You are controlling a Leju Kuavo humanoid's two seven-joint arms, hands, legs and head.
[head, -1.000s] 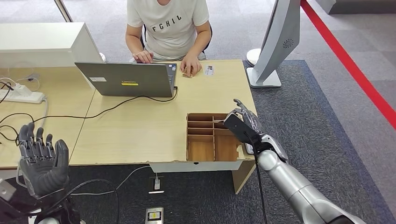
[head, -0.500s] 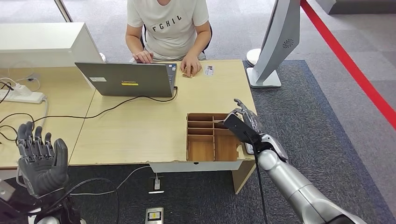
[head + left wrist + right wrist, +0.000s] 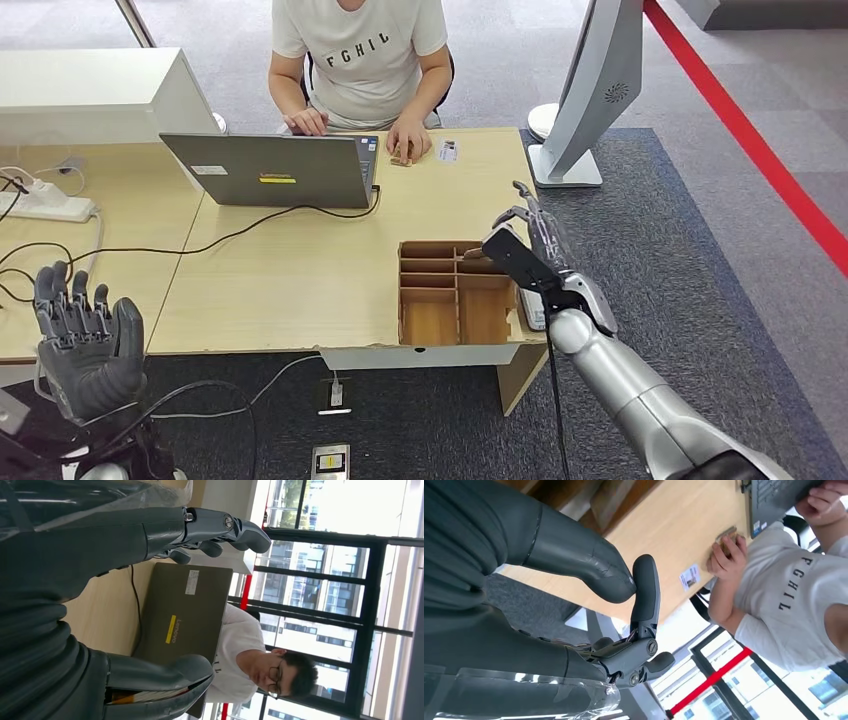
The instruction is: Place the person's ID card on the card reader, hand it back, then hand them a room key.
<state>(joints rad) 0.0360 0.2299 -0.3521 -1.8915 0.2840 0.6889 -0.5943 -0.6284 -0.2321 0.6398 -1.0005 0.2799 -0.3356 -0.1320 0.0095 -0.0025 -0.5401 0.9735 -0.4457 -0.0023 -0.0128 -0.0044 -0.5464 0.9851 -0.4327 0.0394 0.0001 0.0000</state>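
A small white ID card lies on the far side of the wooden table, just right of the person's hand, which rests on a small wooden piece. The right wrist view shows the ID card beside that person's hand. My right hand hovers open and empty over the right edge of a wooden compartment box, its fingers spread; my right hand holds nothing. My left hand is raised open and empty at the near left, off the table; my left hand faces the laptop.
An open laptop with a black cable stands before the seated person. A flat pale device lies beside the box's right wall. A power strip and cables lie at the left. A monitor stand rises at the far right.
My right hand has lifted and moved a little toward the far side of the table, above the box's right edge. My left hand has barely moved.
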